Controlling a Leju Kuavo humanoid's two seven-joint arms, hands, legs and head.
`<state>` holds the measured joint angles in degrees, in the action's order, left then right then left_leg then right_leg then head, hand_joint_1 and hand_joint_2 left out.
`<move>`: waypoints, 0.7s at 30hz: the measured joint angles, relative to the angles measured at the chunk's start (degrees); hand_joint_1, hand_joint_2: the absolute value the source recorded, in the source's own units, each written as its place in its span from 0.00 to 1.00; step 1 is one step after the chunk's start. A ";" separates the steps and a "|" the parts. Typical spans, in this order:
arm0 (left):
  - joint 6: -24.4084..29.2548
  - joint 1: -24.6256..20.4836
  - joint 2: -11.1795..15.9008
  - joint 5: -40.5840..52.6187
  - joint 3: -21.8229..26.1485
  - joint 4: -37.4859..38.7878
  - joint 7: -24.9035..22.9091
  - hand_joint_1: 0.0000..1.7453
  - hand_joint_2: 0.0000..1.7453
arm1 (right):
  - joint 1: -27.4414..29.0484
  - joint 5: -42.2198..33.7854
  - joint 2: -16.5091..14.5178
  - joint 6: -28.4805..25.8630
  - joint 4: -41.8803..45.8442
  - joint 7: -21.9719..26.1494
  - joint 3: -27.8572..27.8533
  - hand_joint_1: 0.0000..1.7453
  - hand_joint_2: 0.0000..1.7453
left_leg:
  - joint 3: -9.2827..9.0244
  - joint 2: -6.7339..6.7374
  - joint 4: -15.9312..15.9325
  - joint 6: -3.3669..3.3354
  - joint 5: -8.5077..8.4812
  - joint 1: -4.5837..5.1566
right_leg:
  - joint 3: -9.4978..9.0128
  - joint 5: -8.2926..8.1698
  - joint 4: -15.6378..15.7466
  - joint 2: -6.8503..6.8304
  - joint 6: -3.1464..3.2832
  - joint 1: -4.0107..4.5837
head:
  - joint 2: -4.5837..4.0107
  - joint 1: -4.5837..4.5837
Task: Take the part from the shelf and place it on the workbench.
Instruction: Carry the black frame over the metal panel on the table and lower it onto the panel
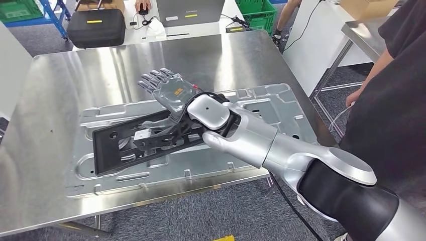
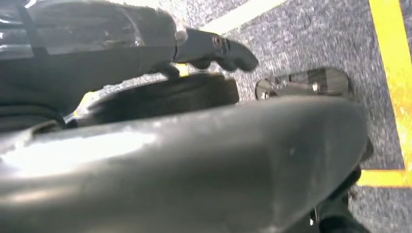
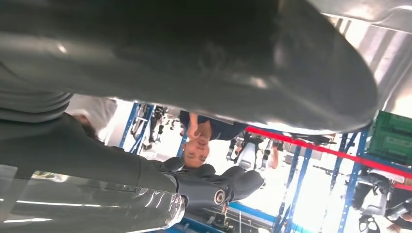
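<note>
A black plastic frame part (image 1: 135, 140) lies flat on a stamped sheet-metal panel (image 1: 261, 100) atop the steel desk (image 1: 75, 75), suggesting the delivery from the shelf is all but complete. The right robot hand (image 1: 168, 90) hovers over the part's far edge, fingers spread flat and gripping nothing that the head view shows; what seems left is withdrawing the arm. The left robot hand (image 2: 214, 48) hangs low over grey carpet marked with yellow tape, fingers extended, apparently empty. A person in dark clothing (image 1: 392, 90) stands at the right.
</note>
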<state>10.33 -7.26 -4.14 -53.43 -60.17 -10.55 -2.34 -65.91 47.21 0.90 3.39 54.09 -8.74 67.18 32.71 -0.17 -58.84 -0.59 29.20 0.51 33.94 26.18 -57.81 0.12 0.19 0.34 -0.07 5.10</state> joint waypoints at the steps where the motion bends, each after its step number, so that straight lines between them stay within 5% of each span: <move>1: 0.02 -0.01 0.03 -0.02 0.00 0.01 0.03 0.00 0.00 | -0.06 0.00 -0.04 -0.01 0.13 0.00 -0.02 0.00 0.00 | 0.40 0.02 -0.89 0.33 0.99 0.00 | -0.11 -0.24 0.65 -0.07 0.29 -0.20 | 0.00 -0.19; 4: 0.05 -0.01 0.12 -0.05 0.00 0.02 0.08 0.00 0.00 | -0.08 0.00 -0.13 0.01 0.43 0.00 -0.01 0.00 0.00 | 3.66 0.04 -9.54 1.52 6.89 -0.57 | 0.28 -1.04 1.54 -0.34 0.86 -0.57 | 0.00 -1.33; 6: 0.05 0.00 0.18 -0.05 0.00 0.03 0.08 0.00 0.00 | 0.01 0.00 -0.11 0.04 0.45 0.00 0.03 0.00 0.00 | 5.27 0.07 -14.56 2.29 8.69 -1.21 | 1.01 -1.45 1.29 -0.52 0.63 -0.72 | 0.00 -1.76; 8: 0.10 0.00 0.26 -0.05 0.00 0.03 0.09 0.00 0.00 | 0.02 0.00 -0.11 0.04 0.46 0.00 0.03 0.00 0.00 | 3.23 0.23 -12.02 3.12 6.49 -1.90 | 1.94 -1.89 0.78 -0.60 0.12 -1.10 | 0.00 -1.87; 10: 0.17 -0.03 0.31 -0.05 0.00 0.02 0.14 0.00 0.00 | -0.10 0.00 -0.11 0.03 0.59 0.00 -0.01 0.00 0.00 | -1.09 0.34 -4.70 3.92 3.74 -2.41 | 3.01 -2.28 -0.07 -0.55 -0.64 -1.53 | 0.00 -2.11; 12: 0.28 -0.04 0.31 -0.08 0.00 0.01 0.20 0.00 0.00 | -0.24 0.01 -0.14 0.01 0.89 -0.03 -0.08 0.00 0.00 | -2.87 0.09 -0.94 3.52 2.76 -2.44 | 3.78 -2.84 -0.65 -0.34 -1.51 -1.63 | 0.00 -2.39; 15: 0.40 -0.05 0.29 -0.15 0.00 0.01 0.26 0.00 0.00 | -0.27 0.00 -0.04 0.01 1.21 -0.10 -0.10 0.00 0.00 | -1.72 -0.14 -1.03 1.59 1.89 -2.21 | 4.27 -3.84 -0.41 -0.11 -2.50 -1.73 | 0.00 -2.37; 16: 0.43 -0.06 0.28 -0.17 0.00 0.01 0.27 0.00 0.00 | -0.23 0.00 0.06 0.03 1.23 -0.13 -0.09 0.00 0.00 | -1.21 -0.12 -1.03 0.94 1.35 -2.12 | 4.66 -2.96 -0.91 -0.12 -2.70 -1.80 | 0.00 -2.26; 18: 0.46 -0.09 0.29 -0.20 0.00 0.01 0.28 0.00 0.00 | -0.21 0.00 0.23 0.03 1.27 -0.19 -0.10 0.00 0.00 | 0.25 -0.06 -0.99 -0.13 0.07 -1.87 | 6.18 2.05 -5.55 -0.15 -2.92 -1.83 | 0.00 -1.86; 20: 0.47 -0.05 0.30 -0.21 0.00 0.01 0.29 0.00 0.00 | -0.15 0.00 0.26 0.02 1.30 -0.20 -0.11 0.00 0.00 | 1.92 -0.05 -1.03 -0.68 -1.19 -1.35 | 7.78 7.72 -13.40 -0.16 -2.78 -1.63 | 0.00 -1.26; 21: 0.46 -0.04 0.31 -0.21 0.00 0.01 0.30 0.00 0.00 | -0.08 0.00 0.27 0.02 1.29 -0.20 -0.09 0.00 0.00 | 2.71 -0.03 -1.06 -0.86 -1.79 -1.03 | 7.97 8.94 -16.37 -0.15 -2.50 -1.43 | 0.00 -0.95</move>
<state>10.80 -7.29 -3.83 -53.64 -60.17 -10.53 -2.04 -65.99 47.21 1.16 3.41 55.39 -8.94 67.09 35.42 -0.20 -59.90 -1.44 27.41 -0.52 41.91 35.12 -74.19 -0.03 -2.31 -1.10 -0.07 4.15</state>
